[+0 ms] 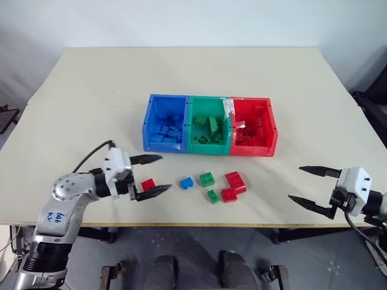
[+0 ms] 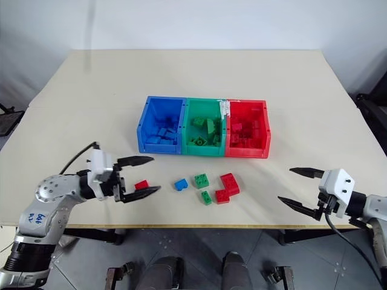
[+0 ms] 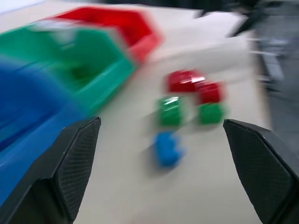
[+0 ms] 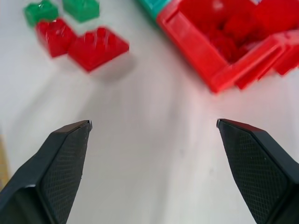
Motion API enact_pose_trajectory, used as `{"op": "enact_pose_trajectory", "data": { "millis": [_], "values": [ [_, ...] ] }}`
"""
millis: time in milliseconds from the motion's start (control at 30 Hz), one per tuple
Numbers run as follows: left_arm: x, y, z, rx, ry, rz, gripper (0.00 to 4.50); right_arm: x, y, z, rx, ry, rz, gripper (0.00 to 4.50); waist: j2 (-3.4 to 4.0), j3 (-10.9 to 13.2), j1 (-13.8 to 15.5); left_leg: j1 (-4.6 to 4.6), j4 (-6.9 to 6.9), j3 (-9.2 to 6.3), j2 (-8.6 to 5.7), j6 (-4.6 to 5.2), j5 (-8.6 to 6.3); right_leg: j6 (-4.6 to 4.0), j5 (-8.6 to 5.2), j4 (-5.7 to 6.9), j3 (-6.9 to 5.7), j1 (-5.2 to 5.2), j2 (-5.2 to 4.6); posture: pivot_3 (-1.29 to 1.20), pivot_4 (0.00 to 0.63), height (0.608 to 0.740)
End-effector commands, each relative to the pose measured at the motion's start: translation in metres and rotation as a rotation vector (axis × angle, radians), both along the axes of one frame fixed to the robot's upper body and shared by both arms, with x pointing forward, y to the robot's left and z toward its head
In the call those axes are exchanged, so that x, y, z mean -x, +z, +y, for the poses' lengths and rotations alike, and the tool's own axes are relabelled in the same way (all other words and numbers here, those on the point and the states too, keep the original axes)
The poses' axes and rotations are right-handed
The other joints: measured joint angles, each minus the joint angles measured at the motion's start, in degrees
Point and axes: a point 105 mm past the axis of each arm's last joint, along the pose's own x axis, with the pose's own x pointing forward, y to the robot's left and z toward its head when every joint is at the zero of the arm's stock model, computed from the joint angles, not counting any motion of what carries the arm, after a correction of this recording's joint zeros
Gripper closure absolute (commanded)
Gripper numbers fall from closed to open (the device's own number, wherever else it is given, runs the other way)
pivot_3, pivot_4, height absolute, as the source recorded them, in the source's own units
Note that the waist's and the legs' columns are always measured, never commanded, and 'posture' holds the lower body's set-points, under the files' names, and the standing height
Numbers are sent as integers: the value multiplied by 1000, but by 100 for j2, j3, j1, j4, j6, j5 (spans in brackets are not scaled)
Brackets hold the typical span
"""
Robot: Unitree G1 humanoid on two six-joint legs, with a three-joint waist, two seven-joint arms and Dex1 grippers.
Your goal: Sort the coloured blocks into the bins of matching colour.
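Three joined open-topped plastic bins sat mid-table — blue bin, green bin, red bin with white tape on its rim — each already holding studded bricks of its own colour. Loose on the smooth beige top in front of them: a small red brick, a blue brick, two green bricks and two red bricks touching. Left gripper — tapered black fingers spread wide, empty, just beside the small red brick. Right gripper likewise agape, empty, well apart from the bricks.
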Motion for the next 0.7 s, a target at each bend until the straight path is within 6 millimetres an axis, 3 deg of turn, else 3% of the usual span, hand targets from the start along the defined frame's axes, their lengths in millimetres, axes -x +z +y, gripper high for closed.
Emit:
{"op": "enact_pose_trajectory", "data": {
  "millis": [33,167,367,700],
  "values": [
    [9,5,-7,5,-51,-9,35,-4,6,23,-21,81,23,0,0,0,-34,0,0,-1,2,-1,0,0,0,0,0,0,1,0,150,740],
    [11,2,7,-21,4,1,35,-10,3,69,-88,143,123,0,1,0,-96,0,-1,-6,8,-4,0,-3,-2,1,-2,-1,3,0,150,740],
    [20,1,28,-28,84,28,35,-16,-3,104,-89,99,216,0,0,0,-39,-5,1,-54,1,-8,-3,-4,-2,-6,-3,-3,-15,0,150,740],
    [24,3,34,-17,150,21,35,-25,-28,112,63,11,158,0,-9,-5,56,-10,2,-64,-12,4,-14,-6,-3,-17,-14,-2,-19,0,150,740]
  ]
}}
